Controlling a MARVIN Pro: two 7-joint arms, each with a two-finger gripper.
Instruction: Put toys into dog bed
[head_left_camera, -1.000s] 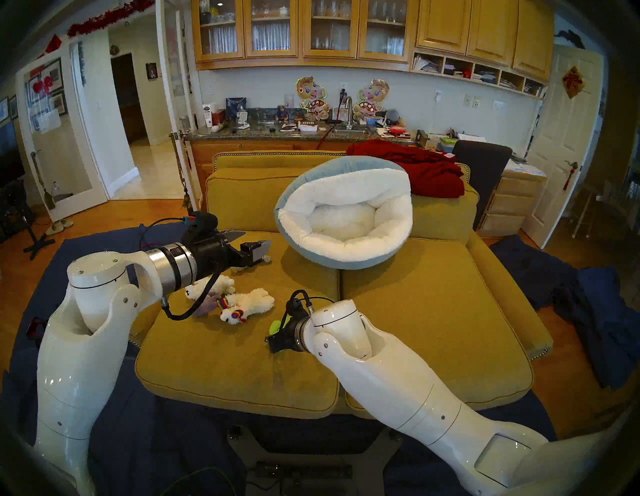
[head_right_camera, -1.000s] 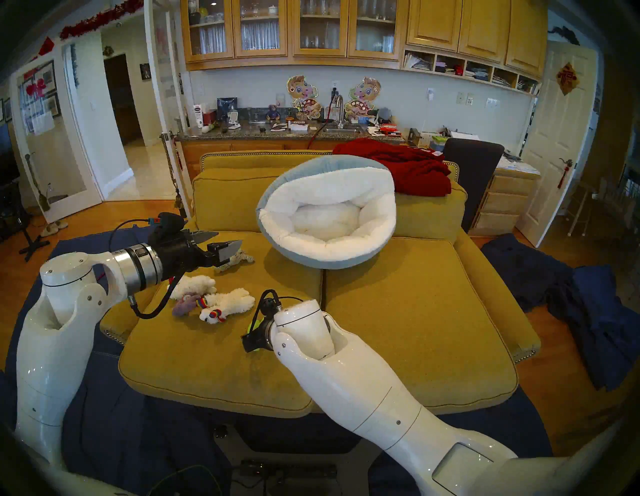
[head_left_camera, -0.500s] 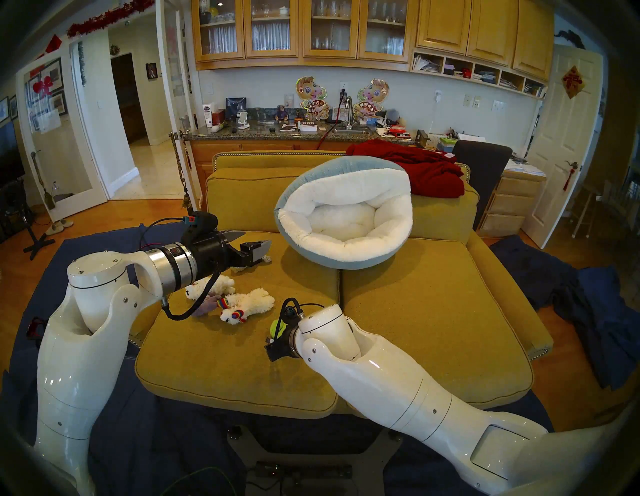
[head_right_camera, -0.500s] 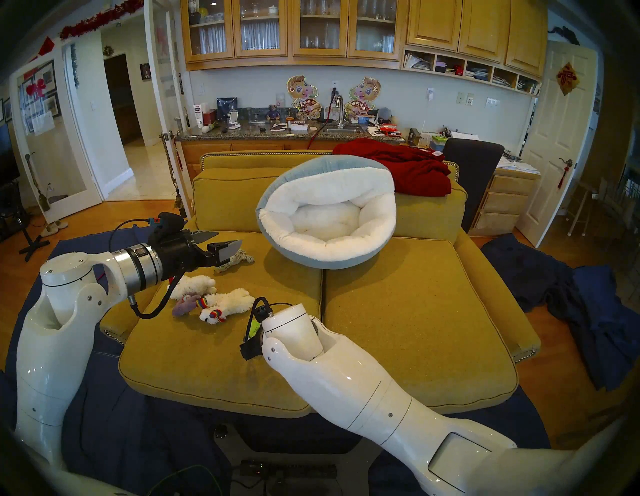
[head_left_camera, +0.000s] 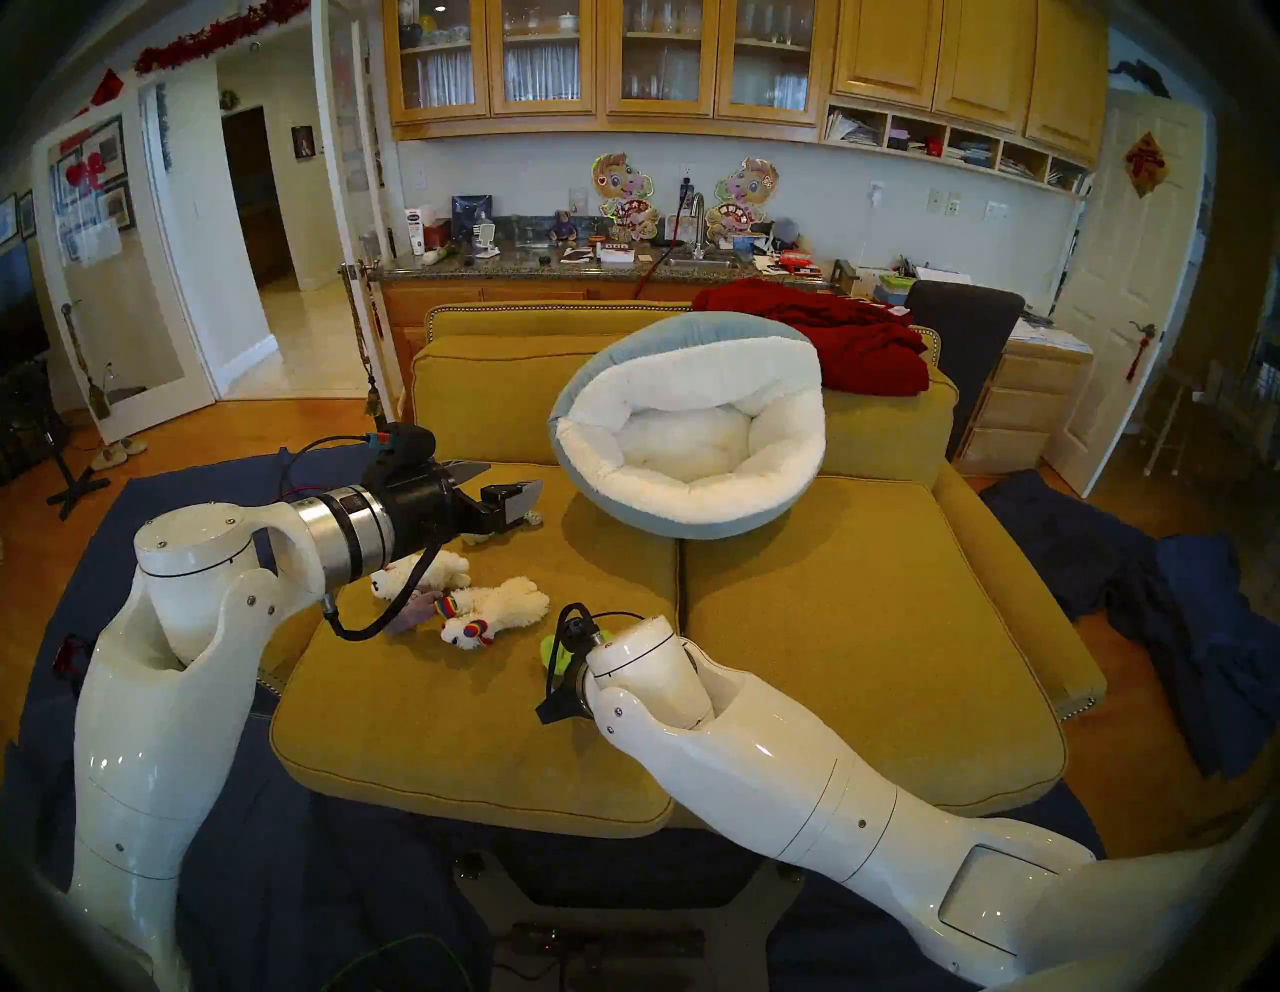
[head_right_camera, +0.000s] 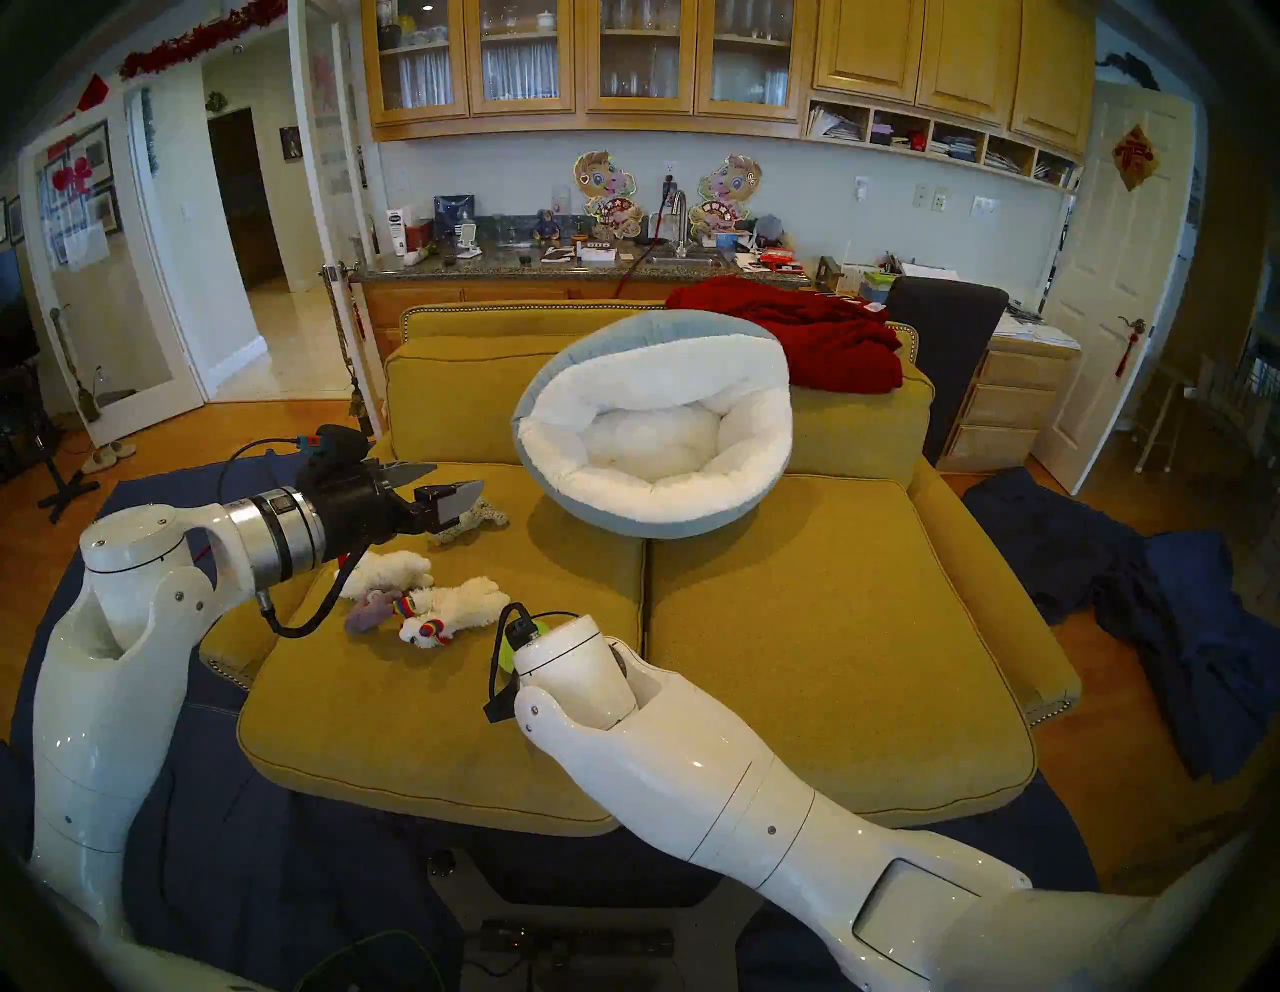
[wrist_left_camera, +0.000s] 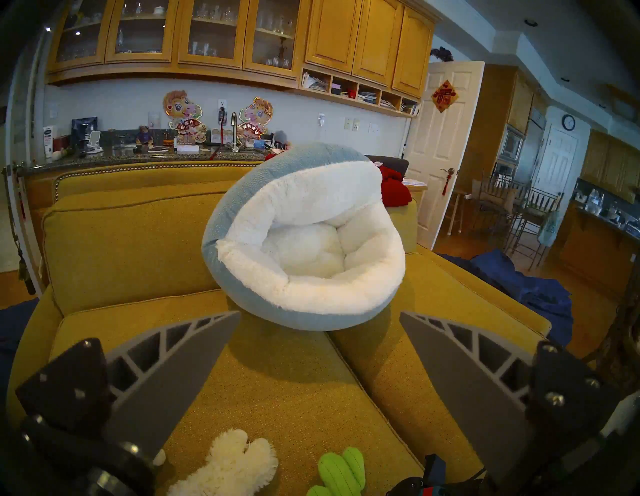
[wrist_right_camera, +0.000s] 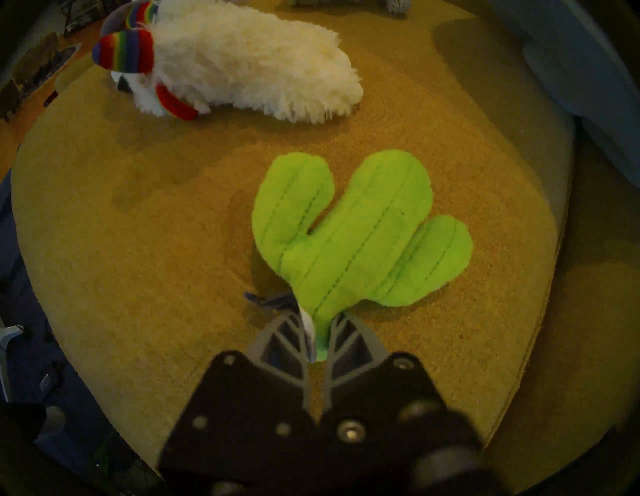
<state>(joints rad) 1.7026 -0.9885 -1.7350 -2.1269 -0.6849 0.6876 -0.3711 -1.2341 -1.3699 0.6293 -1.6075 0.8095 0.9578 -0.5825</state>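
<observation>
1. Fingers of the right gripper are seen drawn close together, pinched on the base of the green cactus; the cactus lies flat on the mustard sofa cushion, its three lobes pointing away from the gripper.
2. Fingers of the left gripper are spread wide and nothing is held or touched; the gripper is held above the left cushion, pointed toward the dog bed.
3. The dog bed is propped tilted against the sofa back, its white fleece hollow left empty.
4. The white llama is laid just beyond the cactus, apart from it; the white lamb and the purple-grey plush are clustered beside the llama; the grey-beige plush is partly hidden behind the left gripper.
</observation>
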